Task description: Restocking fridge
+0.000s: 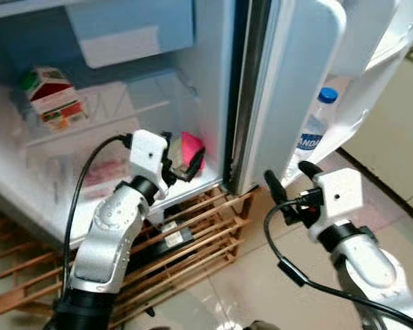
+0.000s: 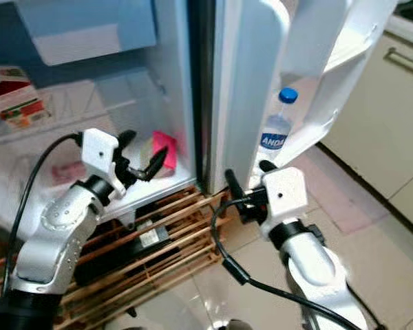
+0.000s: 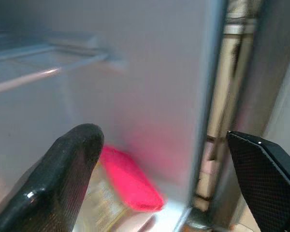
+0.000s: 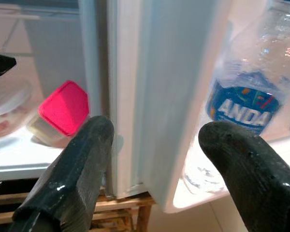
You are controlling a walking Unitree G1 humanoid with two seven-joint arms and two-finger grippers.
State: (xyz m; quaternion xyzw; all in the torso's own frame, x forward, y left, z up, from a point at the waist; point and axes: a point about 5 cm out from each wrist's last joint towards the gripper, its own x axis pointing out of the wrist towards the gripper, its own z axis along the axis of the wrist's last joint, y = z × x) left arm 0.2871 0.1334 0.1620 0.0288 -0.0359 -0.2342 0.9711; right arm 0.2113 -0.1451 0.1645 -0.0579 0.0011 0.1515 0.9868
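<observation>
Presently, a milk carton (image 1: 51, 96) is standing far left on the upper fridge shelf (image 1: 103, 120). The left gripper (image 1: 181, 157), jaws parted and empty, is hovering just before the pink-lidded container (image 1: 193, 150) sitting on the fridge floor by the right wall. It appears light, rigid and smooth; gripping across its sides seems safest. The right gripper (image 1: 283, 180), jaws spread, is facing the door's water bottle (image 1: 315, 127).

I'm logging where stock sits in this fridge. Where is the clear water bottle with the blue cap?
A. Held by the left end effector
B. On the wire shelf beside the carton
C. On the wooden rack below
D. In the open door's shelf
D: the clear plastic water bottle with the blue cap stands in the white fridge door's shelf.
</observation>
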